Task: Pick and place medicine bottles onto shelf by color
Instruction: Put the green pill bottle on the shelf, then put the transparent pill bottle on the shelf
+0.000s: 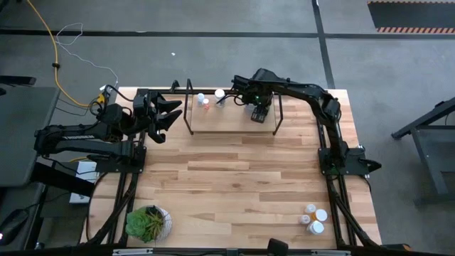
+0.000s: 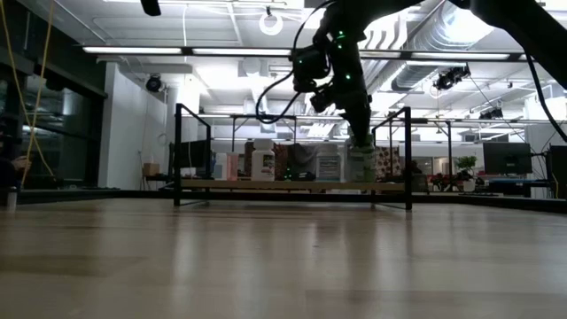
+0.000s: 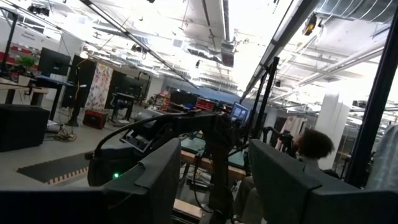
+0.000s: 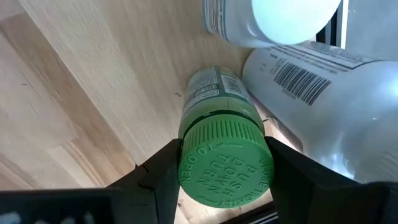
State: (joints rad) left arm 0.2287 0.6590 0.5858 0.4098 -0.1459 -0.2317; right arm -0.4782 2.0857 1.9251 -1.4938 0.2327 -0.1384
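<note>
The shelf [image 1: 213,122] stands at the table's far middle. My right gripper [image 4: 224,165] reaches over the shelf's right part [image 2: 390,185] and is shut on a green bottle [image 4: 214,106] with a green cap. Two white bottles [image 4: 311,93] stand right beside it. More small bottles, white-capped [image 1: 219,94] and orange [image 1: 206,105], stand on the shelf's left part. My left gripper [image 1: 167,114] waits open and empty by the shelf's left end, raised and pointing out into the room [image 3: 214,180]. My right gripper pinches the green bottle's ribbed cap [image 4: 186,163] between its two fingers, one on each side. The fingers come from above, pointing down. The bottle is upright below them, its base at the shelf board [image 4: 124,93].
Several bottles [image 1: 313,219] stand in a cluster at the table's near right corner. A potted plant [image 1: 147,222] sits at the near left corner. The shelf's black posts [image 2: 407,158] rise beside my right gripper. A person [image 3: 311,149] shows beyond the table.
</note>
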